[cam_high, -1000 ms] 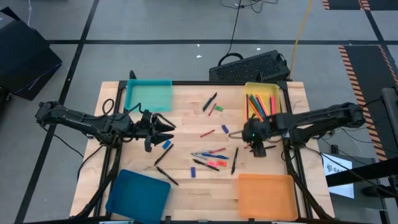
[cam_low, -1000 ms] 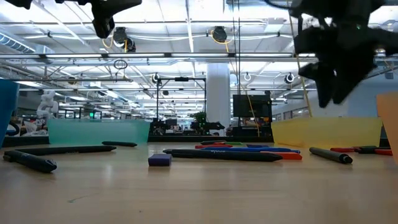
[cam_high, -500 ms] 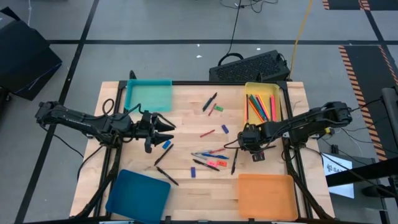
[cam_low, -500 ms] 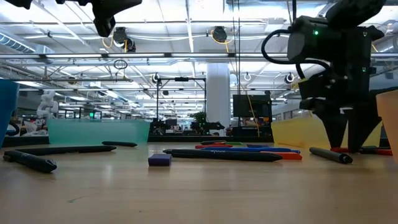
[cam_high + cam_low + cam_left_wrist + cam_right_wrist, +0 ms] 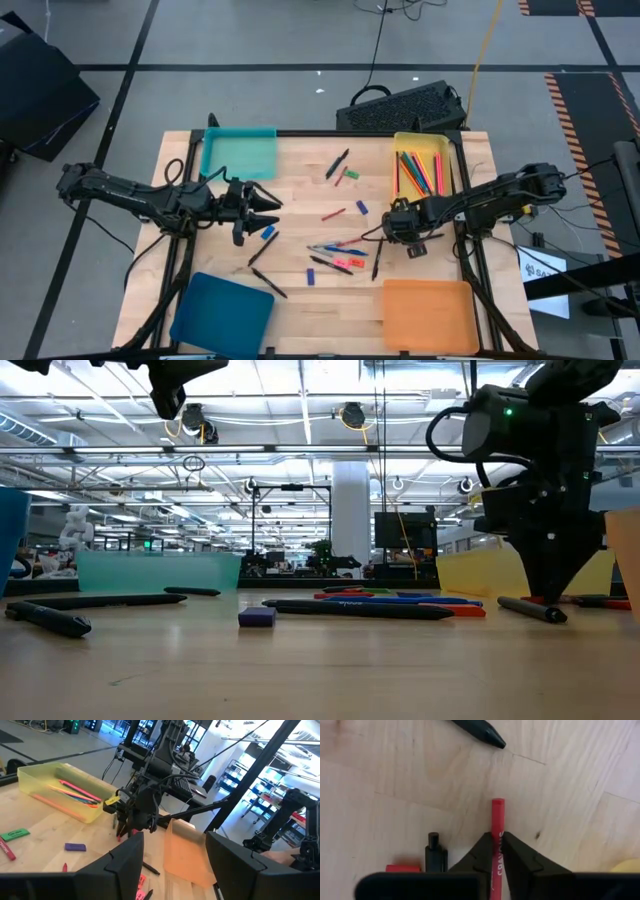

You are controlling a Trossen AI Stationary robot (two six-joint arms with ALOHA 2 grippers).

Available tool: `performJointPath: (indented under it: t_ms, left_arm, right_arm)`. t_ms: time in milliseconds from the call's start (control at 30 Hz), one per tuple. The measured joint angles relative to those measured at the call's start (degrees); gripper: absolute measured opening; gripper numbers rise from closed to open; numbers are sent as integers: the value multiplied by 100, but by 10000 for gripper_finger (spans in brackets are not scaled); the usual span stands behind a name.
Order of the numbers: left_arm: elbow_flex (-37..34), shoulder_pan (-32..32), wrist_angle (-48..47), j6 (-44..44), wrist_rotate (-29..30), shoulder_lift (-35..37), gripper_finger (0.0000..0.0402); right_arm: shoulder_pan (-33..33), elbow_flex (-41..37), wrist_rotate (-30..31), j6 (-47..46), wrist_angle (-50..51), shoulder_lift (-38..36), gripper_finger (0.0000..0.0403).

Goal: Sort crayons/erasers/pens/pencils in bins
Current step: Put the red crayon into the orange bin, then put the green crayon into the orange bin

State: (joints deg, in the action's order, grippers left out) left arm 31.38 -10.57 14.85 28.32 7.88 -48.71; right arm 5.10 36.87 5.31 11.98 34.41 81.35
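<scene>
My right gripper (image 5: pixel 412 242) stands at the table's right middle, fingers pointing down, shut on a red crayon (image 5: pixel 497 820) that lies on the wood. My left gripper (image 5: pixel 272 206) hangs open above the table's left middle, holding nothing. Pens, pencils and erasers (image 5: pixel 335 250) lie scattered in the table's middle, and a blue eraser (image 5: pixel 257 617) lies near the left gripper. The teal bin (image 5: pixel 240 153) is at the far left and the dark blue bin (image 5: pixel 222 310) at the near left. The yellow bin (image 5: pixel 444 160), at the far right, holds pencils. The orange bin (image 5: pixel 428 315) is at the near right. My right gripper pinches the red crayon between its two fingertips (image 5: pixel 482 851), on the crayon's two long sides (image 5: pixel 497 840). The fingers come from above, pointing down. The crayon lies flat on the table, its free end (image 5: pixel 498 804) sticking out past the fingers.
A black pen (image 5: pixel 377 258) lies just left of the right gripper, and its tip (image 5: pixel 480 730) shows beyond the crayon. A short dark stub (image 5: pixel 435 855) and a red piece (image 5: pixel 402 868) lie beside the fingers. A black case (image 5: pixel 400 108) sits beyond the far edge.
My right gripper has tipped its fingers downward and come down to the table, shifting slightly toward the left edge. Its fingers stood apart half a second ago and have now shut on the red crayon.
</scene>
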Motion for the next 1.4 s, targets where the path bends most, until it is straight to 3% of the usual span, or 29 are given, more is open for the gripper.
performJointPath:
  t_ms: [167,400,600,733,967,1100,1200,1400]
  left_arm:
    - [0,0,-4,3,-2,1,216]
    - [-2,-2,24,2,-2,0,216]
    - [-2,-1,28,2,-2,0,216]
    - [-2,-2,31,0,-2,0,216]
    - [-2,-1,31,0,-2,0,216]
    - [-2,0,31,0,-2,0,216]
    - [-2,-1,31,0,-2,0,216]
    - [-2,-2,33,-1,-2,0,216]
  right_arm:
    - [119,301,-45,-295,280,-176,17]
    - [885,1713,213,-949,1240,-331,18]
    - [2141,2733,215,-2134,1537,-336,18]
    - [3185,2891,196,-3657,1465,-268,19]
    - [4640,2897,31,-5598,995,807,19]
    - [4754,2895,36,-5936,1017,1570,30]
    - [4687,2891,-139,-5904,991,1845,60]
    - [4364,2891,-641,-5561,1183,1459,130]
